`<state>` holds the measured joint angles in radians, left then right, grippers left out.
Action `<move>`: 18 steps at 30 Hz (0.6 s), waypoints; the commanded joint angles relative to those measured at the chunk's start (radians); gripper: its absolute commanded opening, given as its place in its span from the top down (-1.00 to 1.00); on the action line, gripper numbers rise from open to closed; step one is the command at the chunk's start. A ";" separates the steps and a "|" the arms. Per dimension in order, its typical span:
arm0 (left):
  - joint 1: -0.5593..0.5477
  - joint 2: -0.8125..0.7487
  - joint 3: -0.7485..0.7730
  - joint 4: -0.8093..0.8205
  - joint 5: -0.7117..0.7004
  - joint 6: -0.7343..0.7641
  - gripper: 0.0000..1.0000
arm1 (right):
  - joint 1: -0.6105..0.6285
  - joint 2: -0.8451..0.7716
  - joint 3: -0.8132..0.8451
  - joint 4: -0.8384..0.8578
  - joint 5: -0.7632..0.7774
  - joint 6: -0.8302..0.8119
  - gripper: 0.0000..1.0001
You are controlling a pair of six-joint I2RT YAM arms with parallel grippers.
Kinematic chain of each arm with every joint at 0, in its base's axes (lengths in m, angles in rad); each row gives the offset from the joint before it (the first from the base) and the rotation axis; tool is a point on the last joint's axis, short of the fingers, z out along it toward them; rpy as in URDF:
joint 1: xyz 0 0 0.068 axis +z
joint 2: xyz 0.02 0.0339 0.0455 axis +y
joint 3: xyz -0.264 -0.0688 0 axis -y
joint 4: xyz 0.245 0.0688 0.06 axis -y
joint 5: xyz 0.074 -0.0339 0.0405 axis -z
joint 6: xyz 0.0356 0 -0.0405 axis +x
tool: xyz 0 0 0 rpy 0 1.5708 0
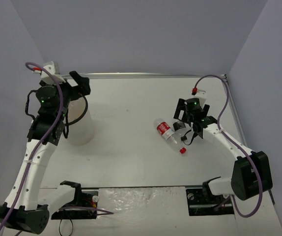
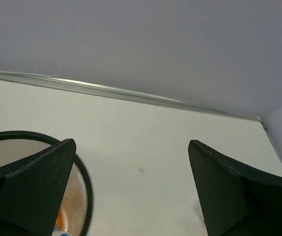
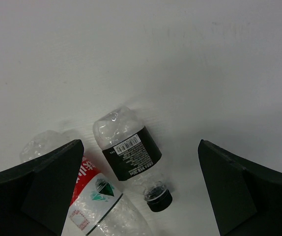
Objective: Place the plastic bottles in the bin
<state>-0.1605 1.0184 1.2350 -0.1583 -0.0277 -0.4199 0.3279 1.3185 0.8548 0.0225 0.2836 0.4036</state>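
**Top and wrist views.** The bin (image 1: pixel 82 132) stands upright on the left of the table (image 1: pixel 131 103), largely hidden under the left arm. The left gripper (image 2: pixel 131 143) hangs beside the bin's black rim, fingers spread wide, holding nothing. Inside the bin, an orange patch (image 2: pixel 65 209) and a sliver of blue show past the left finger. Which bottles these are cannot be told. Two bottles lie on their sides on the right of the table, close together. One is the black-labelled bottle (image 3: pixel 131 155), black cap on. The other is the red-labelled bottle (image 3: pixel 94 199), its red cap toward the near edge in the top view. The right gripper (image 3: pixel 140 143) hangs over them, fingers wide apart, gripping nothing. The black-labelled bottle lies below the gap.
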 commanded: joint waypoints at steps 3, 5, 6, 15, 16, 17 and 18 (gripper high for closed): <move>-0.197 -0.008 -0.001 0.046 0.088 0.049 -0.94 | -0.002 0.097 0.027 -0.008 0.030 0.049 -1.00; -0.202 -0.013 -0.039 0.075 0.090 0.040 -0.94 | -0.004 0.112 0.014 -0.009 0.009 0.053 -0.99; -0.203 -0.012 -0.047 0.078 0.093 0.035 -0.94 | -0.003 0.118 0.008 -0.008 -0.013 0.048 -0.96; -0.212 0.048 -0.051 0.055 0.194 0.044 -0.94 | -0.004 0.162 -0.044 -0.003 -0.140 0.014 -0.93; -0.212 0.051 -0.054 0.056 0.197 0.045 -0.94 | -0.005 0.168 -0.047 -0.003 -0.145 0.016 -0.93; -0.212 0.053 -0.056 0.056 0.198 0.044 -0.94 | -0.006 0.177 -0.050 -0.001 -0.146 0.021 -0.92; -0.212 0.056 -0.056 0.056 0.196 0.043 -0.94 | -0.006 0.184 -0.057 -0.001 -0.141 0.026 -0.91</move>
<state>-0.3659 1.0750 1.1523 -0.1687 0.1266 -0.3930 0.3274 1.4824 0.8083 -0.0041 0.1643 0.4263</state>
